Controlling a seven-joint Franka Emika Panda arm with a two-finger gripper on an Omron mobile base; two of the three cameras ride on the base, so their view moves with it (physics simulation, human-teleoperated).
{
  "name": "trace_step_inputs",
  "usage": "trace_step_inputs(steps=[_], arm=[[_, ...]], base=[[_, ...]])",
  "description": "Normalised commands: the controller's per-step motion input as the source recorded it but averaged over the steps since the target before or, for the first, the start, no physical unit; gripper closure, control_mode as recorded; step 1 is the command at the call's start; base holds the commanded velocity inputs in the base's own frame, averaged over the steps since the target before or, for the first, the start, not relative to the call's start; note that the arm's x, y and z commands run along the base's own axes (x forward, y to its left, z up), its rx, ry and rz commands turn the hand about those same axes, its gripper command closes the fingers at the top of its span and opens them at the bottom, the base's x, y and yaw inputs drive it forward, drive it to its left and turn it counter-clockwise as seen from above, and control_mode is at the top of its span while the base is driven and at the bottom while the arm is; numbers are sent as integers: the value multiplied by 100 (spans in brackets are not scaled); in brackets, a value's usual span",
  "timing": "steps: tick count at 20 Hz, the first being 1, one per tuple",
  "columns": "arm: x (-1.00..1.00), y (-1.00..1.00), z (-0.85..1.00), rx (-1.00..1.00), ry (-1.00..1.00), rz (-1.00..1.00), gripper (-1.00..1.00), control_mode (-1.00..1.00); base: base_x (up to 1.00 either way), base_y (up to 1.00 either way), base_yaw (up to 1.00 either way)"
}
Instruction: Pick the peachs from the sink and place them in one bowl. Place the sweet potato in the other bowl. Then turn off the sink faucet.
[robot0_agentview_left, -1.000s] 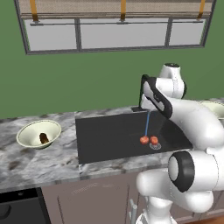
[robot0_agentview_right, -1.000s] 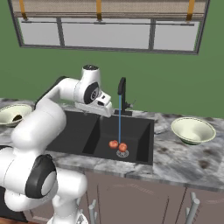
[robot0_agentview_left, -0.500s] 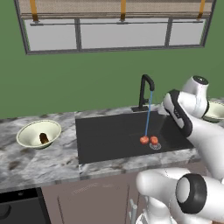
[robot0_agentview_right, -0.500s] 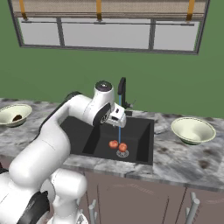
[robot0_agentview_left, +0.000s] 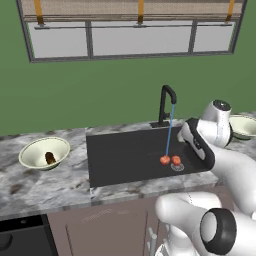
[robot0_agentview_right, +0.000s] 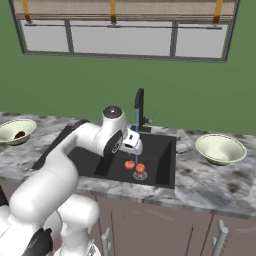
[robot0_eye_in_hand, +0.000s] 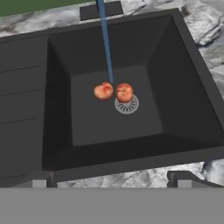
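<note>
Two orange-red peachs (robot0_eye_in_hand: 103, 91) (robot0_eye_in_hand: 124, 92) lie side by side on the floor of the black sink (robot0_eye_in_hand: 144, 57), the right one touching the silver drain ring (robot0_eye_in_hand: 127, 104). They also show as peachs (robot0_agentview_left: 164, 160) (robot0_agentview_right: 130, 164) in both base views. My gripper (robot0_eye_in_hand: 109, 181) hangs above the sink's near side, open, with nothing between its fingertips (robot0_eye_in_hand: 181, 178). The gripper (robot0_agentview_right: 136, 146) is above and just left of the fruit. The sweet potato (robot0_agentview_left: 50, 158) lies in the left bowl (robot0_agentview_left: 30, 152). The other bowl (robot0_agentview_right: 221, 148) stands on the right. A blue stream runs from the black sink faucet (robot0_agentview_left: 167, 102).
Grey marbled counter (robot0_agentview_left: 45, 185) surrounds the sink. The water stream (robot0_eye_in_hand: 105, 39) falls just behind the left peach. A green wall with a window (robot0_agentview_left: 135, 30) rises behind the faucet. My white arm (robot0_agentview_right: 75, 150) crosses the sink's left part.
My hand has swung away from the faucet, rightward and down, to hang over the sink near the peachs. The jaws stayed open. Fruit, bowls and water are unchanged.
</note>
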Motion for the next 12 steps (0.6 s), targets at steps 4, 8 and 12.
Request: trace_step_inputs(steps=[4, 8, 12], arm=[[2, -12, -23, -5, 3, 0, -100, -100], [4, -9, -29, -4, 0, 5, -100, -100], [14, 0, -32, -3, 1, 11, -100, -100]], base=[[0, 0, 0], [0, 0, 0], [0, 0, 0]])
